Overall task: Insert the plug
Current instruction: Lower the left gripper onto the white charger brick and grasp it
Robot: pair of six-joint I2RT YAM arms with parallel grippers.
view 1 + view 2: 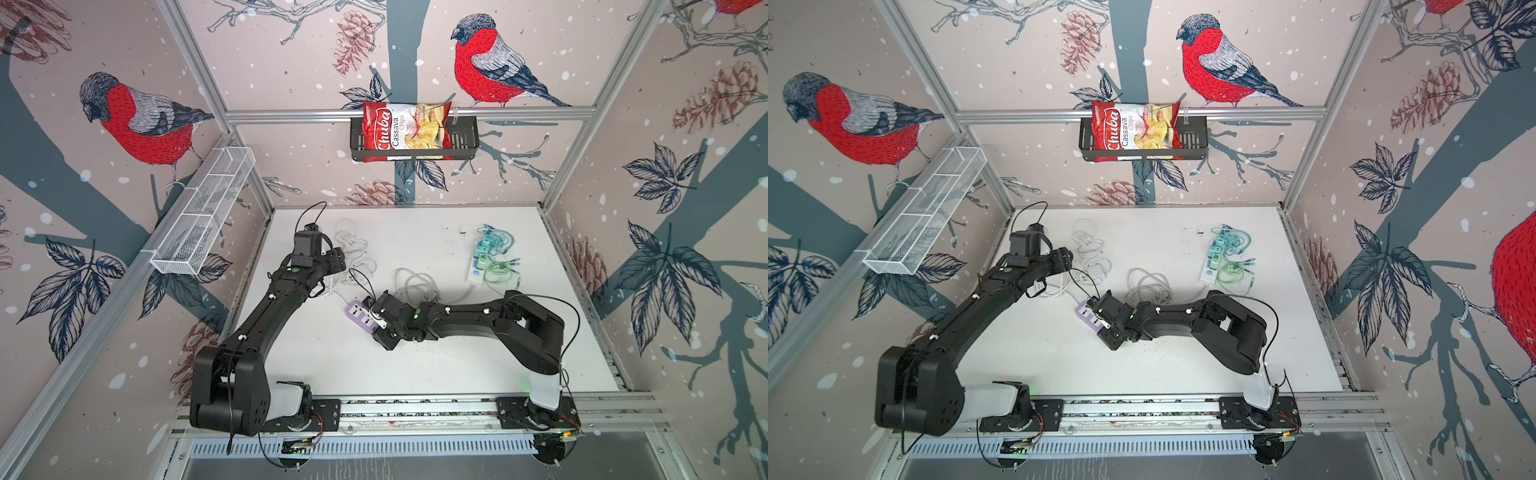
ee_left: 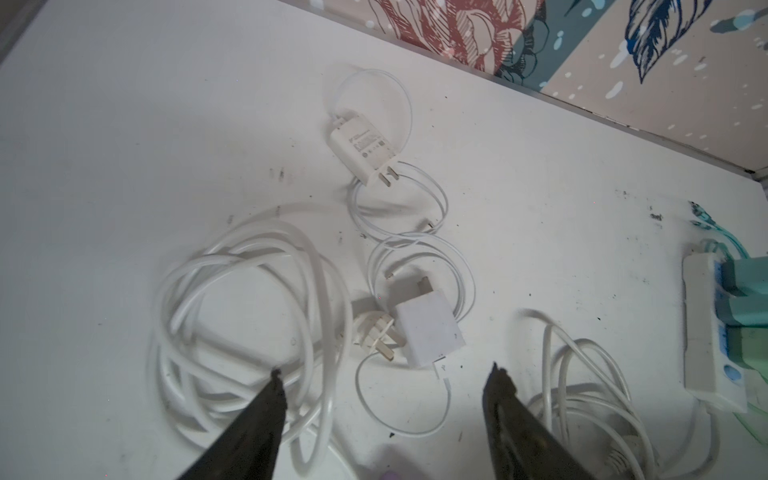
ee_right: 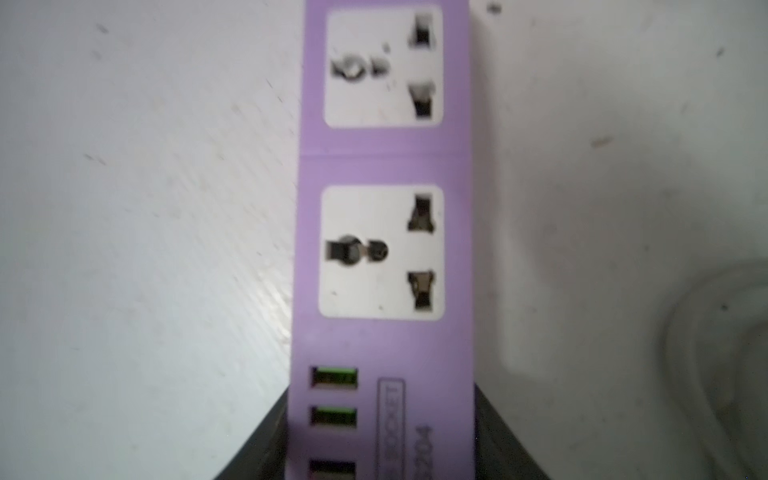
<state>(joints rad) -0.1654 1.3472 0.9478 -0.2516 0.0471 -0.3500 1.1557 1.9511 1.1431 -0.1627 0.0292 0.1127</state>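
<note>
Three-pin white plug (image 2: 376, 332) beside coiled cord (image 2: 328, 291), L tool (image 2: 385, 369) wide, R tool (image 3: 382, 388) gripping purple strip (image 3: 382, 166)

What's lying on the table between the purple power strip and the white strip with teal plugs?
A loose coil of white cable, seen in both top views.

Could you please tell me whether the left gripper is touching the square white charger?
Apart. In the left wrist view, the open left gripper hovers short of the square white charger, with table visible between them.
</note>
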